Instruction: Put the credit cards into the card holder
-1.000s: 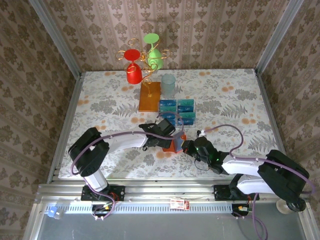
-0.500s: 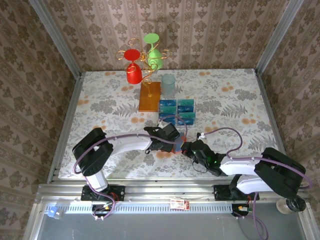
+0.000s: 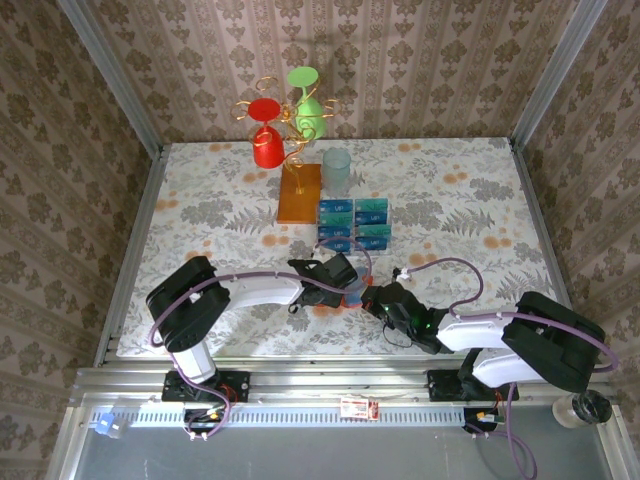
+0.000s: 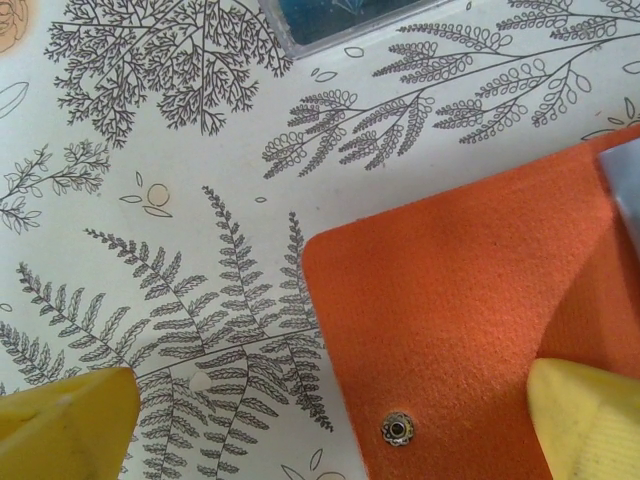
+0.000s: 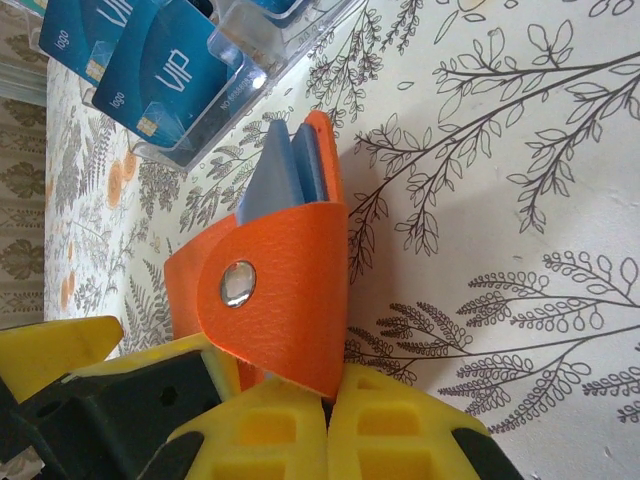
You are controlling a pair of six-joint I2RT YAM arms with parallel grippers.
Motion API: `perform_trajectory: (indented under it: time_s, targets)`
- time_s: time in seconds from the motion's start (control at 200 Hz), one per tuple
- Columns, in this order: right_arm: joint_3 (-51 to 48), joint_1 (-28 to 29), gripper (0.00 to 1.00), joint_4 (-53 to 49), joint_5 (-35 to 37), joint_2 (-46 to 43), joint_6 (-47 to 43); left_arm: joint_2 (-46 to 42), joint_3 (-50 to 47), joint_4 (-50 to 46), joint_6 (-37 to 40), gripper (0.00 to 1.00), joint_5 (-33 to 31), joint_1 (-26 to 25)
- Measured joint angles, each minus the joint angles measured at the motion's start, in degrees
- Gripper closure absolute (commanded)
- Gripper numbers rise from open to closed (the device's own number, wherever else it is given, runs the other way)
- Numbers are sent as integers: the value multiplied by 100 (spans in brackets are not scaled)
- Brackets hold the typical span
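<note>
1. From the top camera, the card holder (image 3: 353, 296) is a small orange-red patch on the floral table (image 3: 470, 200), near the front edge and mostly covered by the two arms
2. The left gripper (image 3: 345, 278) reaches it from the left and the right gripper (image 3: 372, 296) from the right, so the two meet over it
3. The credit cards (image 3: 355, 222) lie in blue and teal rows just behind the holder; further back are an orange-brown base (image 3: 299, 192), a gold wire stand (image 3: 285, 125) with a red cup (image 3: 265, 140) and a green cup (image 3: 308, 110), and a pale clear cup (image 3: 337, 170)
4. In the left wrist view, the card holder (image 4: 460, 320) is a flat flap of grainy orange material with a rounded corner and a small metal snap (image 4: 397, 430) near its lower edge
5. The left gripper (image 4: 325, 400) stands wide apart: one yellow finger (image 4: 65, 425) is over bare table and the other over the orange flap; whether that one touches it cannot be told
6. In the right wrist view, the card holder (image 5: 290, 290) stands on edge and partly folded, with a round silver stud (image 5: 237, 283) on its flap and blue-grey inner sleeves (image 5: 285, 165) showing from its open top
7. The right gripper (image 5: 330, 410) is clamped tight, with the flap's lower edge pinched between its yellow pads (image 5: 390, 435)
8. Blue cards marked VIP (image 5: 160, 70) sit in a clear tray (image 5: 255, 85) just beyond the holder
</note>
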Motion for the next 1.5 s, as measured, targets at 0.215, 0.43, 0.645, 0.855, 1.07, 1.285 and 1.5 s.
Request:
perform_trajectory:
  time_s: [0.215,0.43,0.645,0.855,1.07,1.285,1.5]
  targets:
    - [-4,87,100,9,85,-9,85,114,188,-170,-4,0,256,120]
    - [-4,227,100,-234,271,-153,81,-424,81,55,-227,0,981,407]
    - [26,361,100,-675,433,-437,35,-1320,46,627,-538,0,1574,564]
    - [68,389,100,-785,498,-461,15,-1676,-188,1729,-1104,0,2120,562]
    - [101,422,100,-763,514,-332,15,-1497,-734,3038,-1871,0,2393,389]
    - [131,448,100,-743,557,-201,15,-1086,-1099,3958,-2369,0,2448,258]
    - [131,470,100,-743,603,-190,20,-1071,-1115,3978,-2441,0,2422,256]
